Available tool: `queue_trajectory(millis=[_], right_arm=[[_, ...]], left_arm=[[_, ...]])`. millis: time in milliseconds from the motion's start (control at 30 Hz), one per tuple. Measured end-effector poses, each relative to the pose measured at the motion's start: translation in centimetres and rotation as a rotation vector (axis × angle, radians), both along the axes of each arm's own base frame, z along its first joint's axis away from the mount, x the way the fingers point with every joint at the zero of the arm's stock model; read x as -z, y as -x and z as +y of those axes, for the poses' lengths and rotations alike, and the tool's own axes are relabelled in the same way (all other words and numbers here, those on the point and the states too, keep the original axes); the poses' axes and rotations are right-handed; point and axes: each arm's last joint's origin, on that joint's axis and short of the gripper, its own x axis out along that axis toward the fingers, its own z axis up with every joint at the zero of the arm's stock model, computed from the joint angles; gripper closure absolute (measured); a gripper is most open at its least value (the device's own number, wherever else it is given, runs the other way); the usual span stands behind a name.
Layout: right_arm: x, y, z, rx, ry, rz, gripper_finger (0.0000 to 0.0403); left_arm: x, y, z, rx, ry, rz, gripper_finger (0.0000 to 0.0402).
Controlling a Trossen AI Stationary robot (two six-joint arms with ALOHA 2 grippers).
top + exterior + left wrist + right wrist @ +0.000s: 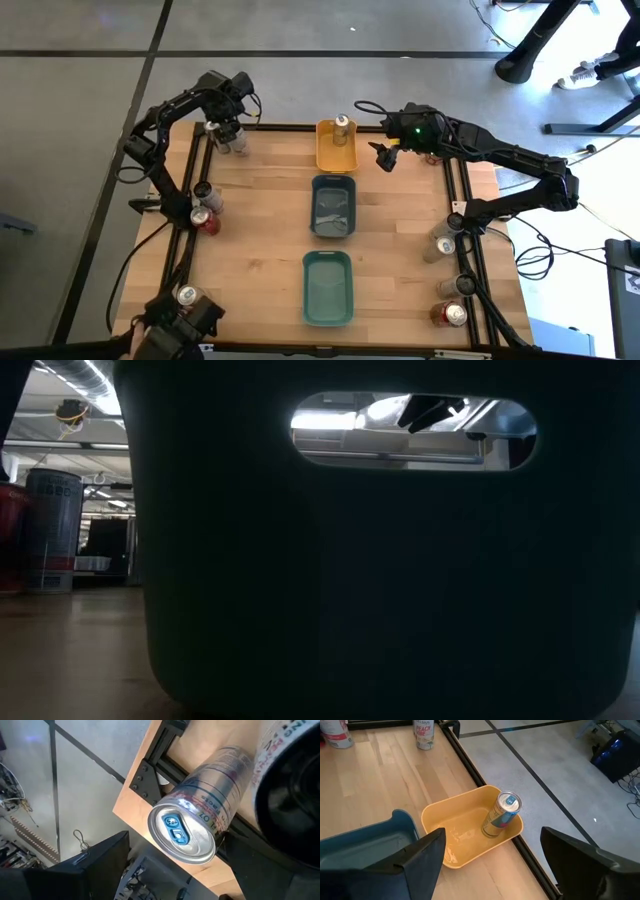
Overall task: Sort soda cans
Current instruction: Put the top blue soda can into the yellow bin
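Left of the yellow tray [336,152]: left claw [232,135] spread around a silver can [200,831] at the desk [260,240] corner, likely needing closing and lifting; beside it: right claw [384,156] open, empty, one can [342,127] already inside.

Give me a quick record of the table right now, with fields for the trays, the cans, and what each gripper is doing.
trays: yellow tray at the far edge, then two teal trays in a row down the table's middle
can in tray: one soda can stands in the yellow tray's far end
loose cans: several along the left edge and the right edge
left gripper: at the far left corner, open around a silver can
right gripper: open, empty, beside the yellow tray
teal trays: no cans in them
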Motion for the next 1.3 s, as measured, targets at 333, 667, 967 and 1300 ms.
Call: queue_trajectory(millis=[333,667,967,1300], right_arm=[[-0.04,-0.02,-0.01,-0.004,0.009,0.001,0.0078],[-0.06,-0.03,-0.02,-0.006,0.014,0.002,0.0078],[-0.05,-0.03,-0.02,-0.006,0.014,0.002,0.0078],[-0.06,-0.03,-0.02,-0.007,0.014,0.002,0.0078]], left_arm=[[0.06,-0.26,-0.12,0.034,0.033,-0.024,0.0084],[0.10,-0.49,-0.38,0.055,0.061,-0.031,0.0084],[0.17,-0.53,-0.24,0.047,0.050,-0.039,0.0084],[0.40,-0.56,-0.16,0.050,0.061,-0.028,0.0084]])
